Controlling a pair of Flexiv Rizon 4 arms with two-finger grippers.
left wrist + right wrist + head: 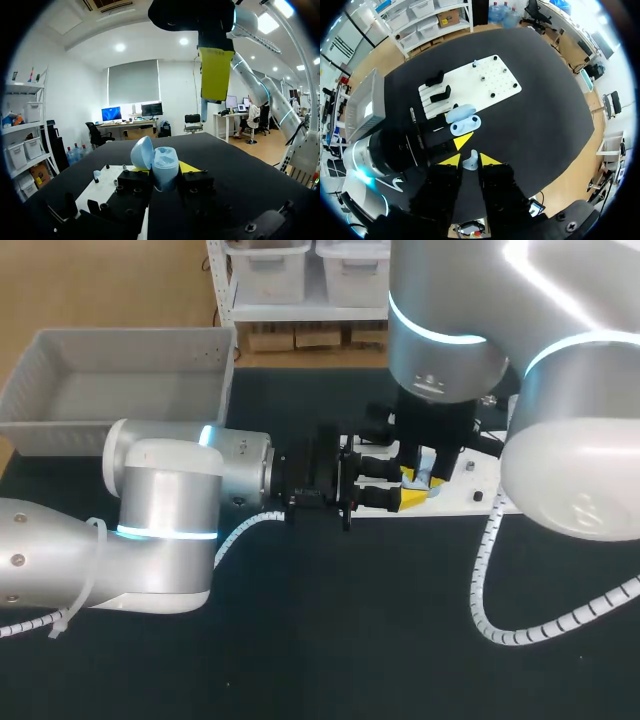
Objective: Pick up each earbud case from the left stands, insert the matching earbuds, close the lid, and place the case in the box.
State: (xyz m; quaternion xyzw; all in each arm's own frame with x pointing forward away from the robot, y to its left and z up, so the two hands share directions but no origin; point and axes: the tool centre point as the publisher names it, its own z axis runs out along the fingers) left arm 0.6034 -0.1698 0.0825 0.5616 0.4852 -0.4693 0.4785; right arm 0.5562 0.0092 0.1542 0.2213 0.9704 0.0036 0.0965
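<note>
Earbud case point(166, 161), pale blue with its lid point(142, 152) swung open, sits upright between the yellow tips of the left gripper point(165, 169), which is clenched on its body from both sides, apparently so that the cavities face upward and hold steady for loading. It is raised off the dark worktop point(330, 640), beside the edge of the white board point(490, 80) that carries the black stands point(440, 94). Directly above the case hangs the right gripper point(469, 161), pointing straight down and pinching a pale blue earbud point(470, 158) between its fingertips. In the right wrist view the earbud lines up close to the open case but remains apart from it. The vertical approach seems chosen so the earbud can drop stem-first into its socket. Judging by this, the step in hand is insertion; closing the lid is not yet done. The grey box point(130, 380) stands well apart, at the far left corner of the worktop, on the side of the arm holding the case. A slight misalignment could catch the earbud on the rim of the case.
</note>
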